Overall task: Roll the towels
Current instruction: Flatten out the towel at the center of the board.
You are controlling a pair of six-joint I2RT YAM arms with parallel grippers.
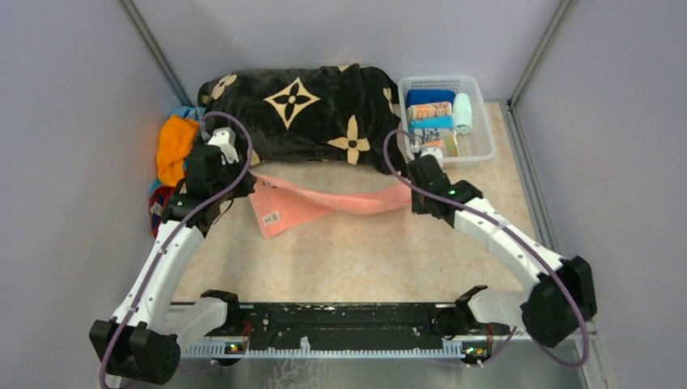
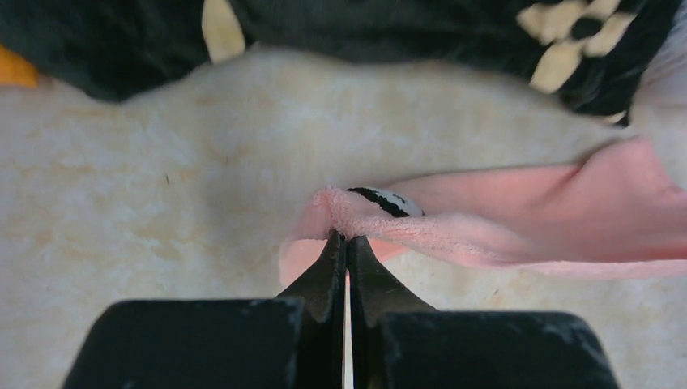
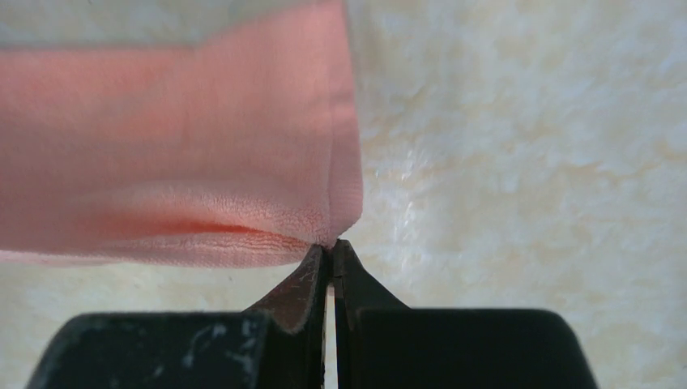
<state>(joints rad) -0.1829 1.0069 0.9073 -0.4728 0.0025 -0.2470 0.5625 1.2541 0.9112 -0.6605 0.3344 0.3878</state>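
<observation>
Looks like the spread-out step: left gripper (image 2: 347,241) and right gripper (image 3: 330,245) are each clamped tight on an end of the pink towel (image 1: 324,203), so I'd guess it needs laying flat next.

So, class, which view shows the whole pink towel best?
Top external: only there is the pink towel seen end to end. Each wrist view shows just one pinched end, in the left pincer or the right pincer.
</observation>
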